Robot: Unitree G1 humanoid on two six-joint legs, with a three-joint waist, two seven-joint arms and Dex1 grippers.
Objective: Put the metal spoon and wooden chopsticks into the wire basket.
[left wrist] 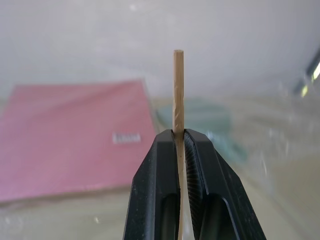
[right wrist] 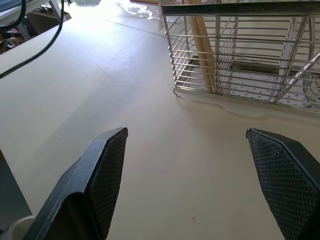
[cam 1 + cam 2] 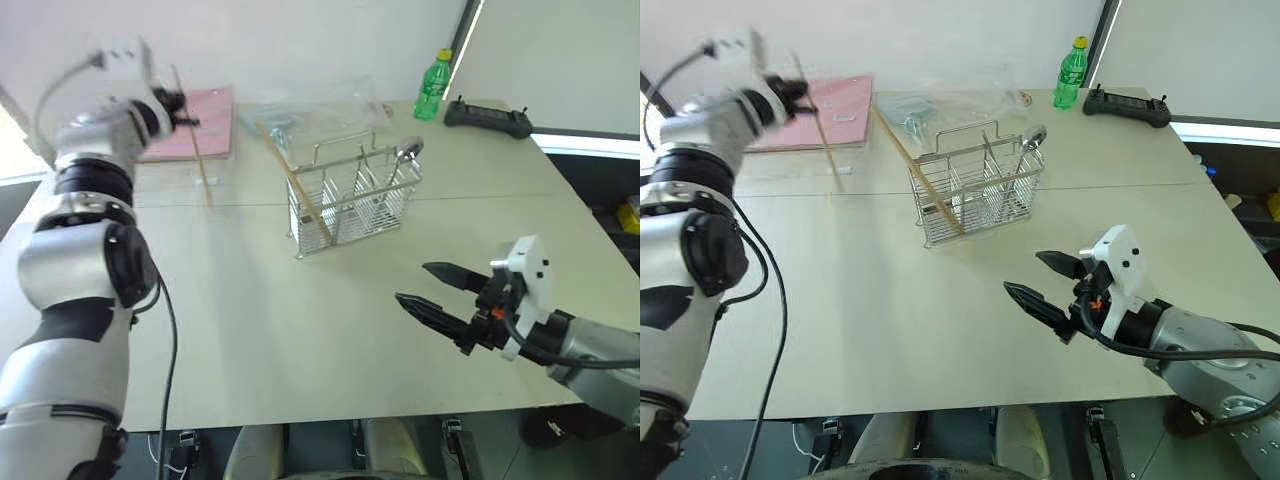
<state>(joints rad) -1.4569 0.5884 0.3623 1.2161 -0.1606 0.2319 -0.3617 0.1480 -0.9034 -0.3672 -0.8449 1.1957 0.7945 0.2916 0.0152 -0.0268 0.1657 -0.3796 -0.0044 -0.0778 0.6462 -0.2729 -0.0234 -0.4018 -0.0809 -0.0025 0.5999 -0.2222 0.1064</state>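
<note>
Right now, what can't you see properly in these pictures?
- Left wrist view: the lower part of the chopstick is hidden between the left tool's shut fingers.
- Left eye view: the left tool and its chopstick are blurred.
- Left eye view: the metal spoon's handle is hard to trace among the wire basket's wires.
- Right wrist view: the basket's right side is cut off by the edge.

- The wire basket point(image 3: 350, 200) stands on the tabletop point(image 3: 300, 320), toward its far middle.
- One wooden chopstick point(image 3: 297, 185) leans in the basket's left end; the metal spoon point(image 3: 405, 153) stands in its right end.
- Left of the basket, the left end effector point(image 1: 179, 142) holds a second chopstick point(image 3: 196, 150) above the tabletop.
- A folder point(image 3: 195, 125) lies far left; a bottle point(image 3: 432, 86) and what looks like a controller point(image 3: 488, 118) sit far right.
- The right end effector point(image 3: 432, 288) hovers near right.
</note>
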